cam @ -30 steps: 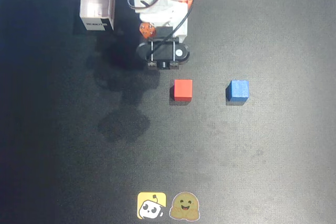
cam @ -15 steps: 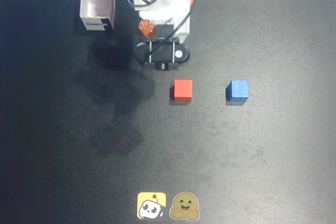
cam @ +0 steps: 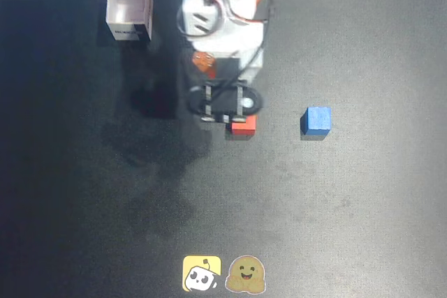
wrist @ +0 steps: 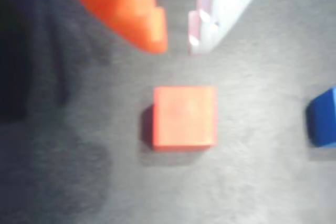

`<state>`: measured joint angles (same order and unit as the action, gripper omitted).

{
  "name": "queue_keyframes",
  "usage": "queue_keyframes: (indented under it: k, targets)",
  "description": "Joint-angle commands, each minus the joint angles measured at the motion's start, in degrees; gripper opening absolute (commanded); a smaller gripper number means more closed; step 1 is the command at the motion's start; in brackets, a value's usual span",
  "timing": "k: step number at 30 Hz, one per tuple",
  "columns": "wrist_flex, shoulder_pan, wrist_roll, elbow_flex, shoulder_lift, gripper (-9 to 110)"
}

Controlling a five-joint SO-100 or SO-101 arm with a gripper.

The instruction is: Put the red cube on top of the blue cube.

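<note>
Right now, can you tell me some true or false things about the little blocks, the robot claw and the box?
1. The small bright-red cube sits on the dark table. True.
2. The red cube is stacked on the small bright-blue cube. False: they stand apart, both on the table.
3. The gripper, in the wrist view, has squeezed the red cube. False: its fingers are nearly shut, above the cube in the picture, touching nothing.
4. The open white cardboard box holds the blue cube. False: the box looks empty.
5. Two cartoon stickers sit at the overhead view's bottom edge. True.
</note>
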<state>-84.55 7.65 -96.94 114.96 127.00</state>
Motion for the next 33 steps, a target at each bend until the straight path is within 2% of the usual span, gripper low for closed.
queue_keyframes:
  k: [1,8,14,16,33]
  targets:
    - [0.3,1.1,-2.3,-2.5,-0.1,7]
    - [2.3,2.0,-3.3,0.6,1.3,17]
    - [6.8,3.2,-4.6,7.9,5.5,18]
    - [8.1,3.6,-5.1,10.0,6.6,24]
    - [13.6,5.4,-7.9,16.4,7.5,23]
